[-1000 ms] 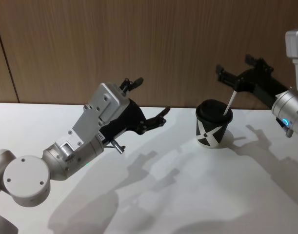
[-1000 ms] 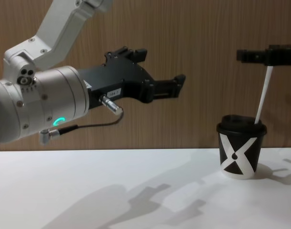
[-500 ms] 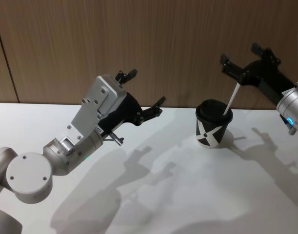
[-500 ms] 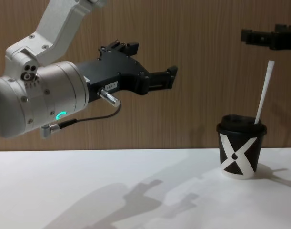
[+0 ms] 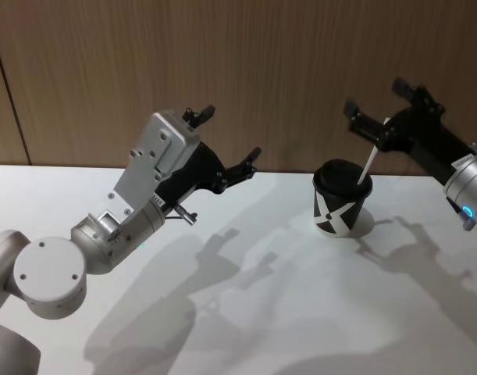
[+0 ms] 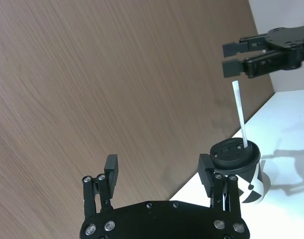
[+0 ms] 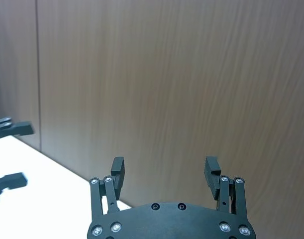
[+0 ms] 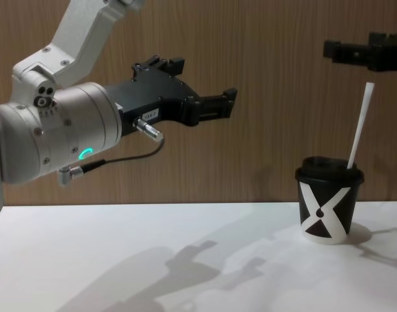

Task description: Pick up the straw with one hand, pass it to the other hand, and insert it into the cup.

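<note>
The long thin white straw stands in the small black paper cup with the white X mark and the black plastic lid. The straw leans a little and pokes out well above the lid. The cup sits on the white worktop, on the robot's right side, in front of the brown wooden wall.

The right black pincer hangs in the air just above the top of the straw. Its two fingers are spread apart and hold nothing. In the left wrist view there is a small gap between the straw's tip and this pincer.

The left black pincer sits on a big silver-grey round wrist with a green glowing ring and a thin black cable. It floats high over the worktop, well apart from the cup. Its fingers are spread wide too, and they are empty.
</note>
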Controlling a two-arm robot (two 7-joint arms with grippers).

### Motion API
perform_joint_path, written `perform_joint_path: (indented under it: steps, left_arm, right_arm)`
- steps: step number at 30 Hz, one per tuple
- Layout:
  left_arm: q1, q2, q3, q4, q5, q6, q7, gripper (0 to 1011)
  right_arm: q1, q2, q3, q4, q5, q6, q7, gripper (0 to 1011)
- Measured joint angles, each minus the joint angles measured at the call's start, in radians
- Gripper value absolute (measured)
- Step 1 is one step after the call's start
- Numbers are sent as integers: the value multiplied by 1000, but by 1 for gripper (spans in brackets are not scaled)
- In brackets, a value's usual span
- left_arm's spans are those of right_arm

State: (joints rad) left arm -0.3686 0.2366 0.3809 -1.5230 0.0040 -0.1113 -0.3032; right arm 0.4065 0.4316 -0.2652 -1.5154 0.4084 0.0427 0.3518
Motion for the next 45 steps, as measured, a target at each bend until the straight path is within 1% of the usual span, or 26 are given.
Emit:
perform_joint_path:
  steps: [9, 16, 30, 45]
  left_arm:
    - [-16, -6, 1, 18, -5, -7, -10, 1003]
    - [-20, -7, 4, 21, -7, -14, -13, 1003]
    - [-18, -3, 13, 19, -11, -28, -23, 1003]
    - [-16, -2, 16, 15, -13, -36, -26, 1003]
  right_arm:
    - [-44, 13, -1, -45, 13, 2, 26, 1001]
    - [-64, 17, -7, -67, 19, 6, 34, 1001]
    - [-86, 18, -19, -93, 30, 14, 39, 1001]
    - [-97, 16, -30, -100, 34, 21, 39, 1001]
